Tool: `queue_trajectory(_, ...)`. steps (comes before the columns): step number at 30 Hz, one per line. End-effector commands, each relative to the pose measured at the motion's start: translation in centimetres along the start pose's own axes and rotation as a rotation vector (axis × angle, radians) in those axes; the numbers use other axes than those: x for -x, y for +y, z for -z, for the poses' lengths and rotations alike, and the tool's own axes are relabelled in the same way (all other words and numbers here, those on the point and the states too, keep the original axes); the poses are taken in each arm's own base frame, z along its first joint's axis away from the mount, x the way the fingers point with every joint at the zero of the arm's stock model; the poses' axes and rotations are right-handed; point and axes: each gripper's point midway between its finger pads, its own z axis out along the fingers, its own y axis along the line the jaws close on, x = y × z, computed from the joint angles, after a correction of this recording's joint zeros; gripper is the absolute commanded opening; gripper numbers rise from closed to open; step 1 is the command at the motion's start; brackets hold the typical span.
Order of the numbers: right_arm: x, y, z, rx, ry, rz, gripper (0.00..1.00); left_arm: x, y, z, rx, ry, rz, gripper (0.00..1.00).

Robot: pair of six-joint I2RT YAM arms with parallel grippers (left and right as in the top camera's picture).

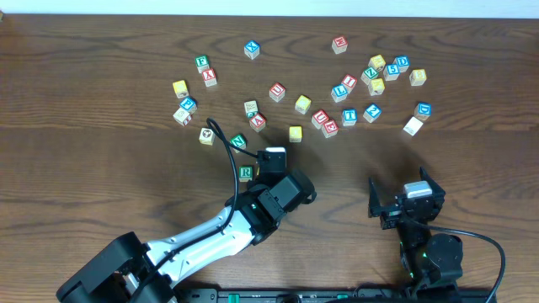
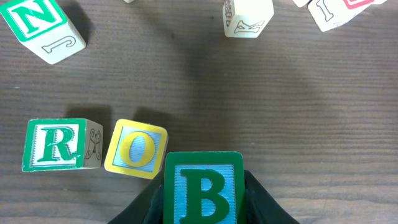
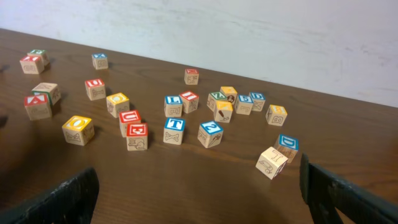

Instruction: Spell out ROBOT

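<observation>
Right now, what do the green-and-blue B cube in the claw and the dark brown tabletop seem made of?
The green-and-blue B cube: probably pale wood, faces painted matte; the nearby green R cube shows a bare light side with a printed drawing. The dark brown tabletop: wood grain lines show, yet it could be laminate or veneer.

Overhead straight down; left wrist close-up; right wrist oblique over same blocks (image 3: pixel 174 129).

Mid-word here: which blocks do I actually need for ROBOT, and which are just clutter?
Needed: R, first O, B in left claw, spare O, T.
Clutter: N, E, 2, D.
</observation>
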Motion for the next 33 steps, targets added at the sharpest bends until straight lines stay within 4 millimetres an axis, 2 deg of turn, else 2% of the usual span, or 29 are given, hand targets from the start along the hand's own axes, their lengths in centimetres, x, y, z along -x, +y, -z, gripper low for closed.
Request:
queue_trajectory(1, -0.2, -0.1, 0.0, -0.006, 0.005, 0.010, 0.99, -0.2, 0.7, -0.5, 0.036, -0.015, -0.012, 0.08)
queue_trajectory(5, -0.2, -0.1, 0.0, -0.006, 0.005, 0.010, 0.99, -0.9, 0.8, -1.6, 0.050, -0.003, -0.023, 0.07)
queue_trajectory(12, -0.2, -0.1, 0.0, -0.006, 0.005, 0.010, 0.99, -0.8, -0.3, -3.2, 0.020, -0.030, -0.055, 0.08)
queue_trajectory(33, -0.2, -0.1, 0.0, -0.006, 0.005, 0.010, 0.99, -1.0, 0.0, -4.1, 0.042, -0.046, -0.072, 0.07)
